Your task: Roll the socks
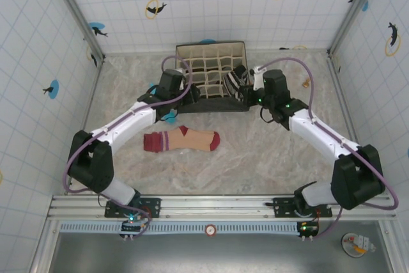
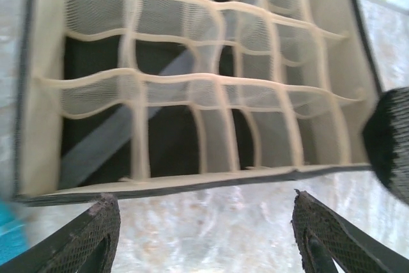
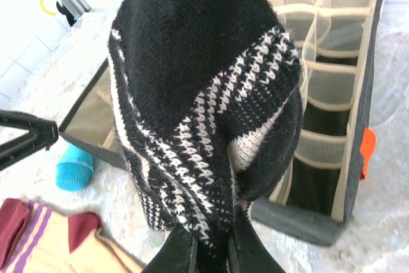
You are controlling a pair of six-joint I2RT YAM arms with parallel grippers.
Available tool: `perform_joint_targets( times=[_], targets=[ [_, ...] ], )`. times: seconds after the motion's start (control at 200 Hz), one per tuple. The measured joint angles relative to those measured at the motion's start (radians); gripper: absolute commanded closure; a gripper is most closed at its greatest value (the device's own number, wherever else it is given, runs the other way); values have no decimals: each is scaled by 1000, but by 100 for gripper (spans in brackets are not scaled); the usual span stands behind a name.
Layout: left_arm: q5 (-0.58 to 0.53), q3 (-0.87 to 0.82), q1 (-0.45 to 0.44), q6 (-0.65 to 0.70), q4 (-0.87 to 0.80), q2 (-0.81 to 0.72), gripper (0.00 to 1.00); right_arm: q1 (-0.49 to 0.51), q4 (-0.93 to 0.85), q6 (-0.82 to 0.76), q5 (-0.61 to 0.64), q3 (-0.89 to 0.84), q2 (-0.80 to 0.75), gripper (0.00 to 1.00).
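The right gripper point(image 3: 214, 250) is closed at the bottom centre of its wrist view, its jaws pinching the lower end of a black-and-white striped knitted sock point(image 3: 204, 94). The sock stands above them as a bunched, folded-over mass. Behind it, on the right of that frame, is a beige fabric organiser box with mesh-walled cells and a dark rim point(image 3: 358, 94).

The left gripper point(image 2: 204, 241) is spread wide along the bottom of its own view. There is nothing between its fingers, only bare marble-patterned tabletop point(image 2: 211, 222) just in front of the box's near wall.

In my judgement the task is about halfway done at most. The striped sock looks gathered into a bundle and is held at the box, though I cannot tell how tidy the roll is. The peach fabric sock with maroon toe, heel and striped cuff point(image 1: 182, 140) lies flat and unrolled below the centre of the overhead frame.

The overhead view gives the layout: both arms reach to the box's near edge, with the striped sock point(image 1: 233, 84) at its right-hand corner. The right wrist view adds the knit's folds and a small blue cylinder point(image 3: 73, 167) at lower left. The left wrist view looks down into the cells, where I can see no sock.
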Motion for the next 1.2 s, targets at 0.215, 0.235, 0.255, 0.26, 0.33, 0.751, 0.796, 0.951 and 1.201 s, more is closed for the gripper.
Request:
perform_joint_targets(
  times=[0.215,0.235,0.255,0.26,0.33,0.751,0.796,0.951,1.201],
  targets=[
    [1,1,69,0,-15,29,30,0,-24,-21,20,142,99,100],
    [2,2,72,0,-15,38,30,0,-27,-25,24,156,109,100],
    [1,3,73,1,-15,48,30,0,-30,-29,28,167,117,100],
    [2,4,73,1,-15,51,30,0,-30,-29,28,169,119,100],
    [6,11,74,3,-17,94,33,0,-43,-43,40,198,144,100],
    [232,13,68,-102,85,90,33,3,-99,-57,47,214,179,100],
    [251,13,63,-116,101,75,33,3,-106,-51,40,214,179,100],
    [313,10,17,-170,183,30,33,14,-145,-21,14,222,179,100],
    [352,-19,-53,-230,300,18,33,48,-175,59,-74,179,146,100]
  ],
)
